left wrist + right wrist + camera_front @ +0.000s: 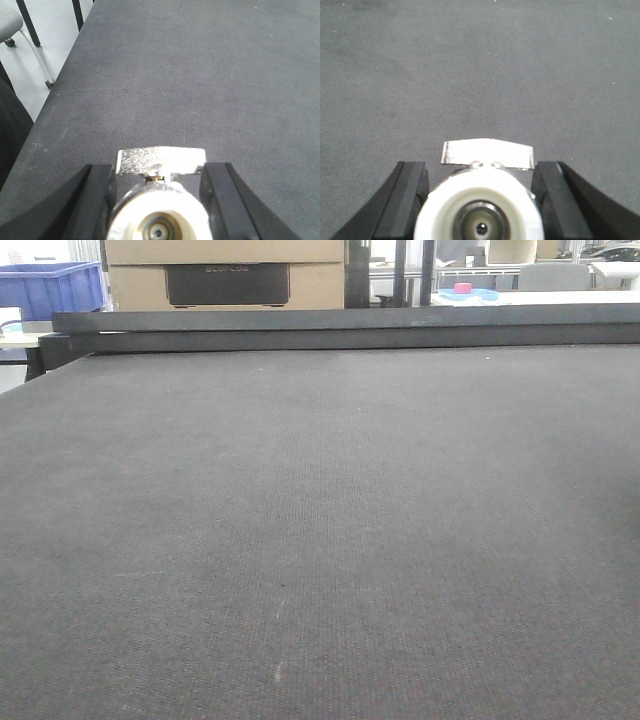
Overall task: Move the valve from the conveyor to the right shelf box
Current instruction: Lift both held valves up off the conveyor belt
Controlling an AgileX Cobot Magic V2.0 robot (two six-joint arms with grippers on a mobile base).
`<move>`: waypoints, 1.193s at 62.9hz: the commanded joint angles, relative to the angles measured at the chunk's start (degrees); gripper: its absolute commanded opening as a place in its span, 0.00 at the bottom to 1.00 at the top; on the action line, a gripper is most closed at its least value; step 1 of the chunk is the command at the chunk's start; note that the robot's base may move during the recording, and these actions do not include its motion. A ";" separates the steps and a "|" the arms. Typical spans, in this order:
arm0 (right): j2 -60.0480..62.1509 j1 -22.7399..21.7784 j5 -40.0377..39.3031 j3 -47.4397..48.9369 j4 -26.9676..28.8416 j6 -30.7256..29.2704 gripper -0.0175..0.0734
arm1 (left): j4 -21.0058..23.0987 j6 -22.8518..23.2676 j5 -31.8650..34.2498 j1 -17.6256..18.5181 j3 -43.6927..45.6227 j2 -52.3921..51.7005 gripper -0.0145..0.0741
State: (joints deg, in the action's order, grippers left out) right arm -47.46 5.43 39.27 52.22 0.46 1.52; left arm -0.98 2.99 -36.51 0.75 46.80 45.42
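Gripping a valve (160,212) each, left claw (159,169) hangs by conveyor (195,75) edge, right claw (480,165) mid-belt.

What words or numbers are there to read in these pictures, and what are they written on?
Black panel on the cardboard box: faint letters, too blurred to read.
Conveyor, blue bin, valve in the left hand, valve in the right hand: no words or numbers show.

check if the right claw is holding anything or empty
Holding: a valve with a white round end and a silver handle sits clamped in the right claw, over the conveyor.
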 commanded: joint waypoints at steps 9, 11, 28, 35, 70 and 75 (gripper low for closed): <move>0.77 -0.19 -3.82 0.54 -0.46 -0.22 0.01 | 0.34 0.16 2.97 -0.04 0.33 -0.57 0.04; 0.77 -0.19 -3.82 0.54 -0.46 -0.22 0.01 | 0.34 0.16 2.97 -0.04 0.33 -0.57 0.04; 0.77 -0.19 -3.82 0.54 -0.46 -0.22 0.01 | 0.34 0.16 2.97 -0.04 0.33 -0.57 0.04; 0.77 -0.19 -3.82 0.54 -0.46 -0.22 0.01 | 0.34 0.16 2.97 -0.04 0.33 -0.57 0.04; 0.77 -0.19 -3.82 0.54 -0.46 -0.22 0.01 | 0.34 0.16 2.97 -0.04 0.33 -0.47 0.04; 0.77 -0.19 -3.82 0.54 -0.46 -0.22 0.01 | 0.34 0.16 2.97 -0.04 0.33 -0.47 0.04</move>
State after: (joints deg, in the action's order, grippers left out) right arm -47.46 5.43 39.27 52.22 0.57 1.52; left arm -0.86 2.99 -36.51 0.75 46.80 45.42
